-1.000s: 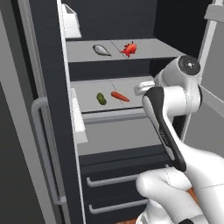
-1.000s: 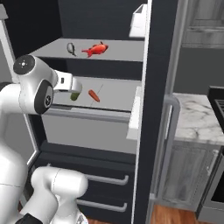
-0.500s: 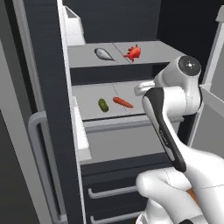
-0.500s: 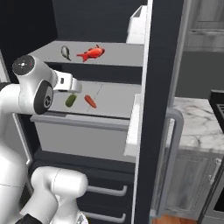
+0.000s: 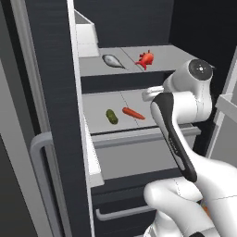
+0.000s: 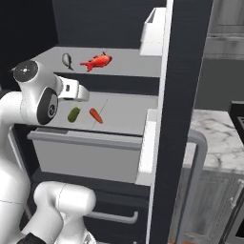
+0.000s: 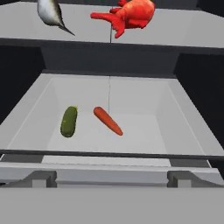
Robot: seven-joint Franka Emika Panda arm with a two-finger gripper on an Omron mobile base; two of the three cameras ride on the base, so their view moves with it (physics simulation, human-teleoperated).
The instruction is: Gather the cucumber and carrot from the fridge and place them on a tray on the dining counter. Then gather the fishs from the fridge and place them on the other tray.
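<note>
The cucumber (image 7: 69, 121) lies flat on the lower shelf (image 7: 144, 131) of the open fridge (image 5: 51, 92), and the carrot (image 7: 107, 120) lies just beside it, a little apart and turned at a slant. On the shelf above them I see the red fish (image 7: 129, 14) and the silver fish (image 7: 50, 12). None of them has been picked up yet.

My gripper (image 7: 109, 180) hangs at the front of the lower shelf, with its fingers spread wide and nothing between them. It is not touching any food.

Here is what I worry about. The cucumber and the carrot sit so near each other that when I reach for one, a finger may bump the other and roll it away. The cucumber is round, so I think it may slip out if I pinch it near its end. The shelf above is low over my hand, so if I lift too fast I may knock into it. The fridge has side walls, and my wide fingers may hit them. The fridge door (image 6: 178, 119) stands close beside the arm, so a big swing out may strike it.
</note>
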